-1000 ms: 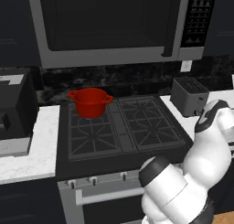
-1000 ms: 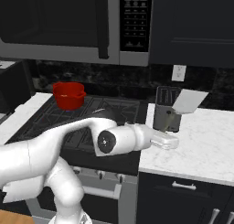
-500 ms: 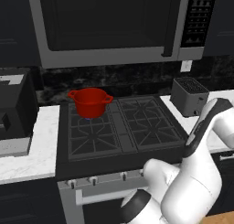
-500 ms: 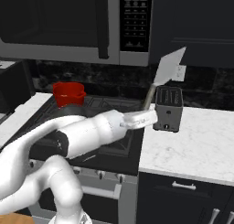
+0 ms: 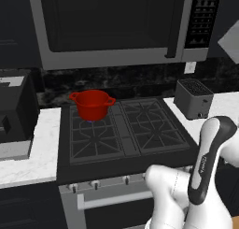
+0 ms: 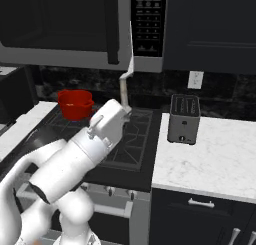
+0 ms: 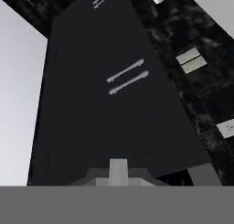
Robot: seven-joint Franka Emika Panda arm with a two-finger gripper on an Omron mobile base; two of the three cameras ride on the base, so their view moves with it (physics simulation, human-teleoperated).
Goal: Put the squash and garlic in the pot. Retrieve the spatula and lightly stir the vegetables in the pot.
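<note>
Gripper [image 6: 126, 108] is showing in the right base view at the end of the white arm [image 6: 75, 159], above the front part of the stove [image 6: 131, 139]. Its jaws are pressing narrowly on the lower end of the spatula [image 6: 125, 86], so it is holding this tool. The spatula is standing almost upright and is seen from its thin edge, with its upper end reaching in front of the microwave [image 6: 65, 26]. The red pot [image 6: 75, 104] is sitting on the back left burner, well apart from the gripper. The toaster [image 6: 183, 119] is standing on the white counter [image 6: 210, 159], just beside the right side of the stove.

In the left base view the pot [image 5: 92, 104] is again resting on the back left burner of the stove [image 5: 126, 134], under the microwave [image 5: 116, 25]. The toaster [image 5: 194, 98] is standing to the right of the stove, close to the wall. A pale grey shape at the right edge is probably the spatula's blade [image 5: 230, 42], but it is cut off by the border, so I cannot be sure. The arm [image 5: 205, 176] is rising in the lower right corner.

In the hand view the camera is looking toward dark cabinet doors [image 7: 91, 118] with thin bar handles [image 7: 125, 77] and a black marbled backsplash [image 7: 192, 95]. A grey piece of the spatula [image 7: 118, 169] is rising at the bottom centre.
</note>
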